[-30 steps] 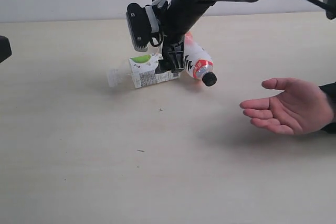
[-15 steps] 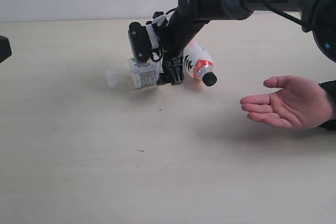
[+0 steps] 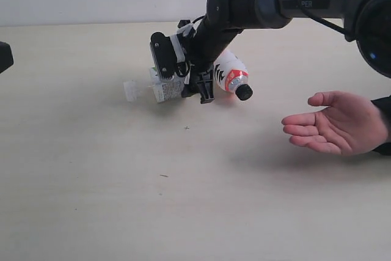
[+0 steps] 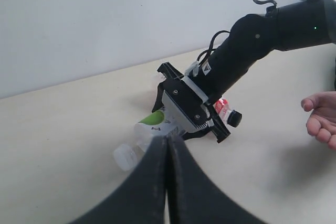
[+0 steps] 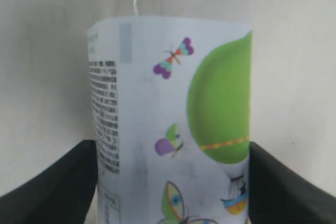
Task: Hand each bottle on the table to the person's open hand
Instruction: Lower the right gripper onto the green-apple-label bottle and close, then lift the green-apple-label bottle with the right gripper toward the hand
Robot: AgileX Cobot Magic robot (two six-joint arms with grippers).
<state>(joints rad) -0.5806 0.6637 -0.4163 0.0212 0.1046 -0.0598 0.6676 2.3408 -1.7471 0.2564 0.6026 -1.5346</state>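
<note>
Right gripper (image 3: pixel 183 85): we see it low over the table (image 3: pixel 122 200), straddling the white-labelled bottle (image 3: pixel 165 91); grip unclear.
Red bottle (image 3: pixel 231 73): on its side, just beside the gripper.
Open hand (image 3: pixel 335 125): palm up, well apart.

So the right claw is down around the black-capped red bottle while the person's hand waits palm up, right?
No: the right claw is around the green-labelled bottle, as the right wrist view shows; the black-capped bottle lies beside it. The person's hand does wait palm up.

Green-label bottle (image 3: pixel 167 90) & red bottle (image 3: pixel 230 73) lying on table (image 3: pixel 91 181)
</note>
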